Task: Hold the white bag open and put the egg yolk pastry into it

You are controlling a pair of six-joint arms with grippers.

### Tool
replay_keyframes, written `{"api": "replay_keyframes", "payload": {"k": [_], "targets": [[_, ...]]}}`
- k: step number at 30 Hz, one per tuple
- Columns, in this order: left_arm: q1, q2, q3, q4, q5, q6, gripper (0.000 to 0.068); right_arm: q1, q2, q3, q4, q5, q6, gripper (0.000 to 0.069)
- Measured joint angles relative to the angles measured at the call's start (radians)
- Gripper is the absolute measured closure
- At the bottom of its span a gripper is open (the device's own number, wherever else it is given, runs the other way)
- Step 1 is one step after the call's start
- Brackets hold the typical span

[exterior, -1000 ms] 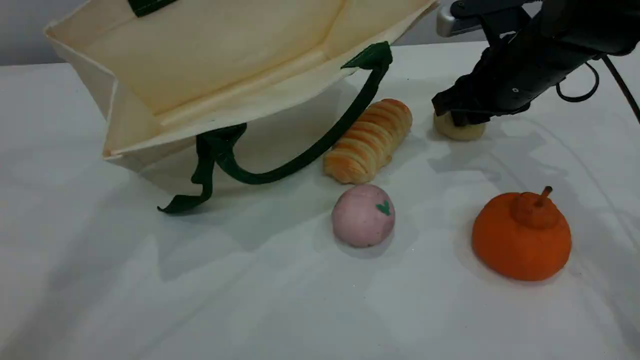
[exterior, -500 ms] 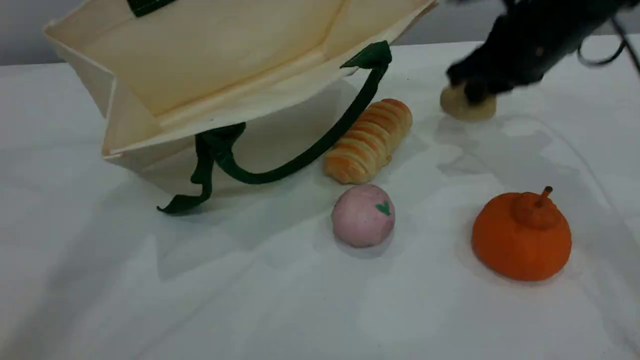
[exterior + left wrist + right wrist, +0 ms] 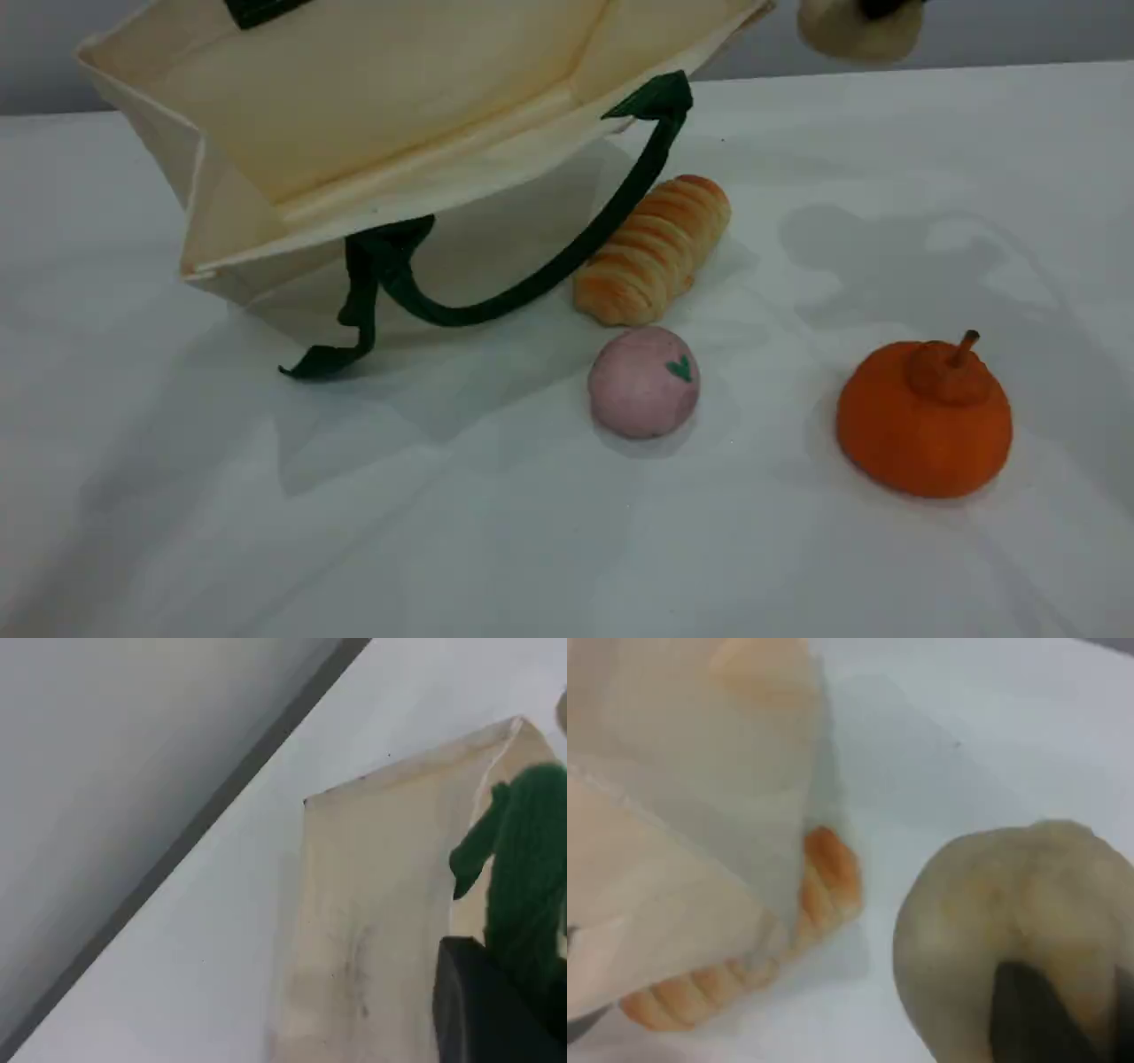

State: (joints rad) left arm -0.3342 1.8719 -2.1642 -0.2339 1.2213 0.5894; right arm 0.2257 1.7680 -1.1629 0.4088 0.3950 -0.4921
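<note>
Shows at far left a large cream-white canvas tote bag [image 3: 354,133], tipped so that its open mouth faces the camera; cannot tell whether its lower corner touches the white table top [image 3: 443,532]

Carries two dark green rope-like handles: upper green handle [image 3: 257,11], cut off by the top edge of the scene view, and lower green handle [image 3: 496,306], hanging from the front rim in a loop with one end lying on the table

In the left wrist view, puts a green strap against the cream bag wall, running down to the dark fingertip of the left gripper [image 3: 492,1010]; jaws closed right down on that thin strap, the bag hanging tilted from it

Moves on to a long golden ridged bread roll [image 3: 656,248], lying on the table just beside the lower handle's loop

In front of the roll, near but apart, finds a pink ball with a small green mark [image 3: 644,381]

Well to the right, sets an orange pumpkin-shaped piece with a short stalk [image 3: 926,416] on the table

At top right, places the small round pale beige egg yolk pastry [image 3: 855,31] up off the table, right of the bag's rim corner and outside the bag

Has it clamped in the right gripper [image 3: 886,7], seen only as a black sliver at the frame edge; in the right wrist view, a dark fingertip [image 3: 1028,1019] presses into the pastry, with the roll and bag blurred below
</note>
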Motion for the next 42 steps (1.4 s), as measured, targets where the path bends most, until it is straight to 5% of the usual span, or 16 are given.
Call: {"api": "replay_keyframes", "payload": {"k": [15,24,32,42], "targets": [[0.000,0.000,0.000,0.003,0.000,0.004,0.0599,0.041,-0.296,0.055,-0.118,0.238,0.171,0.0595],[0.000,0.000,0.000,0.003,0.000,0.004,0.0599,0.282,-0.466,0.295,-0.058,-0.096,0.166,0.0594],[0.000,0.000,0.000,0.000,0.000,0.004,0.0599,0.465,-0.302,0.296,-0.049,-0.379,0.166,0.0588],[0.000,0.000,0.000,-0.004,0.000,0.002,0.0599,0.474,-0.102,0.214,-0.043,-0.523,0.169,0.0584]]}}
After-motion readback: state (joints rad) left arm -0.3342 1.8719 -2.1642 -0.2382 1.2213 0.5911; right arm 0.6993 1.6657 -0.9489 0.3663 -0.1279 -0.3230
